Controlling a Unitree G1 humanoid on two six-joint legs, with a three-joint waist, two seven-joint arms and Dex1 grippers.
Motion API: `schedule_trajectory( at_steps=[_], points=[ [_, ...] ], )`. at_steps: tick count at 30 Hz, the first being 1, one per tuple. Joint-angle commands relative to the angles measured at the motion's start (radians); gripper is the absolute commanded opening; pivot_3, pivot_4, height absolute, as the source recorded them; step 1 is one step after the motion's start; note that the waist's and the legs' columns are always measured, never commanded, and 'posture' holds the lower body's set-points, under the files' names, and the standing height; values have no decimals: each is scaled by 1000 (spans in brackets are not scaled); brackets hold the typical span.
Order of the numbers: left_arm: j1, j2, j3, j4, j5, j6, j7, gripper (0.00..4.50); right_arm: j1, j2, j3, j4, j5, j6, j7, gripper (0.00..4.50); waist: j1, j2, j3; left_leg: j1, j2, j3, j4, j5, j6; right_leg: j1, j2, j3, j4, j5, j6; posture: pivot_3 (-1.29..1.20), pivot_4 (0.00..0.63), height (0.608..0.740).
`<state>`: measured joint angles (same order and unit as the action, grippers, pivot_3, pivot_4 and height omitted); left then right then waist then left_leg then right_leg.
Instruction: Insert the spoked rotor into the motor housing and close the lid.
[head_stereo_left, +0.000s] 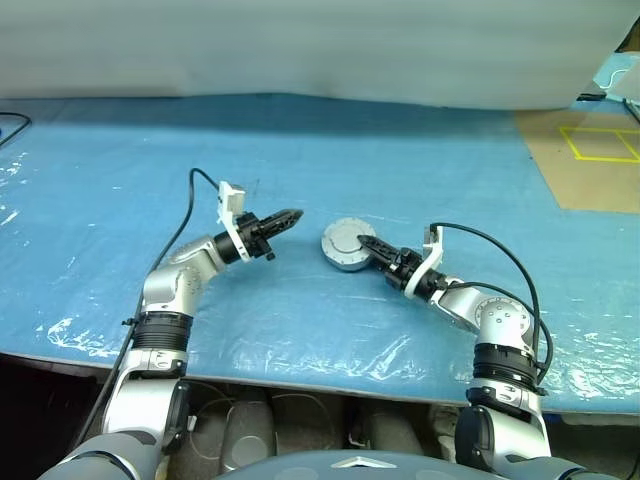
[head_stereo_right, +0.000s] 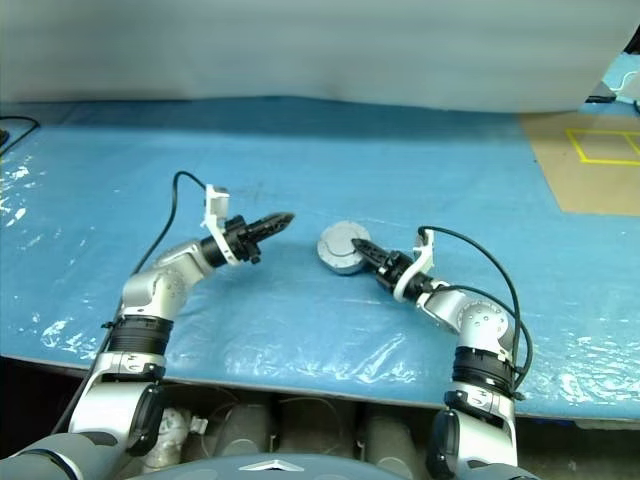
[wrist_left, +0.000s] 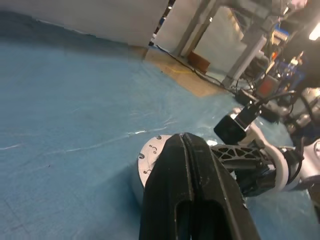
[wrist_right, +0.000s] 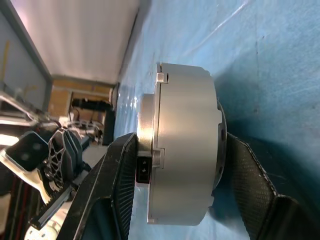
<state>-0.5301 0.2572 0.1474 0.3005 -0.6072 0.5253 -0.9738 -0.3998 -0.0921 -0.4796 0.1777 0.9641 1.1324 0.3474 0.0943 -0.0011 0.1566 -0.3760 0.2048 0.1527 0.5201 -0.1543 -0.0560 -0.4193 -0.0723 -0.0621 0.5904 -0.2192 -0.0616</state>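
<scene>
Short round silver-grey motor housing (head_stereo_left: 347, 244) sits lid-down-flat on the blue worktop (head_stereo_left: 420, 150), right gripper (head_stereo_left: 366, 243) jaws clamping its top and bottom faces, left gripper (head_stereo_left: 290, 217) jaws closed empty nearby; loose grip could let it twist.

Round silver-grey metal motor housing (wrist_right: 182, 145): smooth brushed metal, soft satin sheen | thin round silver-grey metal lid (head_stereo_left: 345, 238): flat, matt-bright | blue plastic-sheeted surface (head_stereo_left: 400, 170): glossy, wrinkled film catching glare | black plastic left tool (wrist_left: 189, 197): matt, lightly scuffed | black plastic right tool (wrist_right: 180, 187): matt, fine-grained texture
</scene>
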Motion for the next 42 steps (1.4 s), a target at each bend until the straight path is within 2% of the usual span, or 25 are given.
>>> schedule_trajectory(
  at_steps=[1, 6, 8, 11, 20, 21, 29, 42],
  points=[
    [3, 5, 89, -15, -88, 54, 40, 0, -87, 54, -37, -114, 153, -2, -48, 2345, -3, 2, 2, -3, -1, 0, 2, 0, 0, -3, 1, 0, 1, 0, 0, 0, 150, 740],
    [21, -19, 189, -14, -177, 80, 100, 0, -163, 96, -27, -131, 233, -10, -114, 2345, -1, 3, 3, -7, 1, -2, 5, 0, 0, -5, 4, -1, 2, 1, -1, 0, 150, 740],
    [42, -17, 202, -32, -198, 99, 102, 384, -201, 105, -24, -133, 268, -13, -149, 2345, 0, 3, 3, -7, 0, -2, 5, 0, 0, -5, 4, -1, 1, 1, -1, 0, 150, 740],
    [76, -17, 213, -77, -240, 137, 114, 1209, -249, 102, -13, -131, 307, -13, -179, 2345, 0, 3, 3, -8, 0, -2, 5, 0, 0, -5, 4, -1, 1, 1, -1, 0, 150, 740],
    [122, -52, 186, -249, -392, 293, 188, 4306, -274, 60, 8, -103, 350, -10, -200, 2345, 1, 3, 3, -8, 0, -3, 7, 0, -1, -5, 4, -1, 2, 4, 5, 0, 150, 740],
    [121, -58, 181, -259, -408, 311, 195, 4478, -269, 58, 13, -106, 352, -8, -202, 2345, 1, 3, 3, -8, 0, -3, 7, 0, -1, -5, 5, -1, 3, 4, 5, 0, 150, 740],
    [29, -136, 192, -138, -450, 345, 289, 4478, -256, 52, 31, -113, 359, -12, -215, 2345, 2, 2, 4, -8, 1, -4, 11, 0, -1, -5, 6, 0, 8, 4, 5, 0, 150, 740],
    [-144, -244, 208, 138, -431, 296, 288, 4478, -241, 54, 60, -135, 370, -20, -237, 2345, 4, 2, 4, -9, 0, -5, 21, 0, -1, -5, 5, 2, 15, 5, 7, 0, 150, 740]
  ],
)
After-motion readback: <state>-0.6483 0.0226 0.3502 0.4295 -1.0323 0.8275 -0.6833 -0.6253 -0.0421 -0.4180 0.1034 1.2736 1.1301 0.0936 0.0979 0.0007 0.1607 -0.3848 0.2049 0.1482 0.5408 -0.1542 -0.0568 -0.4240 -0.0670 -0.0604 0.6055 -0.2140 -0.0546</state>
